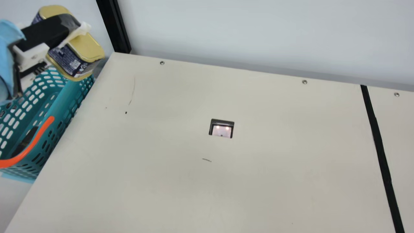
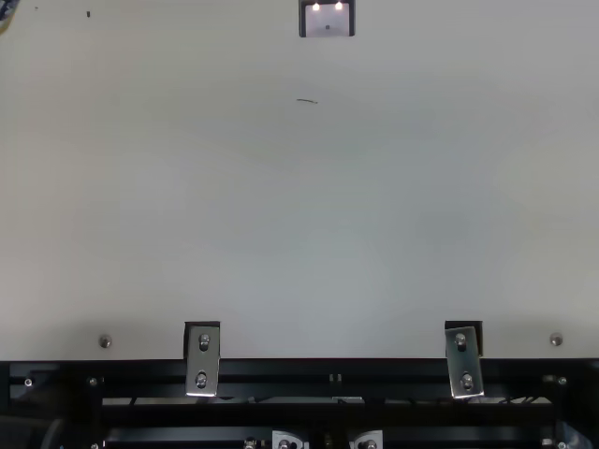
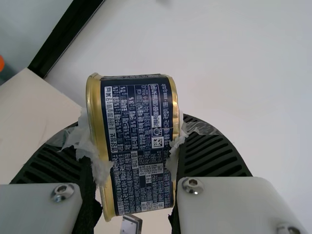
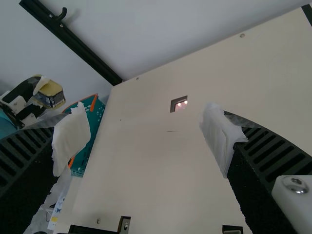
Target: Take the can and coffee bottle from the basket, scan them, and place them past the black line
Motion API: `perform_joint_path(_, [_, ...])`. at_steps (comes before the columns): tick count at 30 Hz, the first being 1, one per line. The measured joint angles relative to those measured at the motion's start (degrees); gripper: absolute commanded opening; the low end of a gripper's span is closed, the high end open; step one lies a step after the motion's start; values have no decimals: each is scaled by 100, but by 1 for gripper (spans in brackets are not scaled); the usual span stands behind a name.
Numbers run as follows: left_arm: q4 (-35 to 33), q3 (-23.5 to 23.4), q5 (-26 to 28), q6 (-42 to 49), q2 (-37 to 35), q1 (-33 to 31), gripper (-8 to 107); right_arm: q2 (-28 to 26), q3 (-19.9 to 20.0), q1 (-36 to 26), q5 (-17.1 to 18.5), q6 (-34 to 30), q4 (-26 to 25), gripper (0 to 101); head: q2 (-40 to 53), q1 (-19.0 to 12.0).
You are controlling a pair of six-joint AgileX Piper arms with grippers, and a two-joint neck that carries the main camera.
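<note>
Prob. robotics lab w/ mock checkout: scanner (image 1: 221,130) in table (image 1: 168,194), basket (image 1: 63,97), blk line (image 1: 379,139), metal rails (image 2: 328,369).

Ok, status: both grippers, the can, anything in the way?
Left gripper: jaws shut on can, held up near basket. Right gripper: jaws open. Scanner not reached; basket rim possibly a snag.

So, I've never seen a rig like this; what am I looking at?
Two robot arms work at a cream table. The main view comes from the neck between them, the top view from above, each wrist view from that arm's wrist. The left gripper holds a navy-and-gold can up by the teal basket, where something dark lies, too unclear to name. The right gripper is open and empty. The tabletop has a small lit window, probably the scanner, and a black line.
</note>
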Motion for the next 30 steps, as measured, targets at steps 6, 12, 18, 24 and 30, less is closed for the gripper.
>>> perform_joint_path(6, [67, 470, -692, 446, 54, -130, 10, 0, 0, 0, 0, 0, 1, 101, 0, 0])
perform_joint_path(12, [156, 953, -1605, 861, 297, -637, 10, 0, 0, 0, 0, 0, 1, 101, 0, 0])
perform_joint_path(18, [111, 1328, -2489, 1115, 756, -1401, 10, 0, 0, 0, 0, 0, 1, 101, 0, 0])
perform_joint_path(24, [-98, 1382, -3353, 1302, 1490, -2219, 10, 0, 0, 0, 0, 0, 1, 101, 0, 0])
perform_joint_path(30, [-193, 1122, -4166, 1239, 2440, -2890, 10, 0, 0, 0, 0, 0, 1, 101, 0, 0])
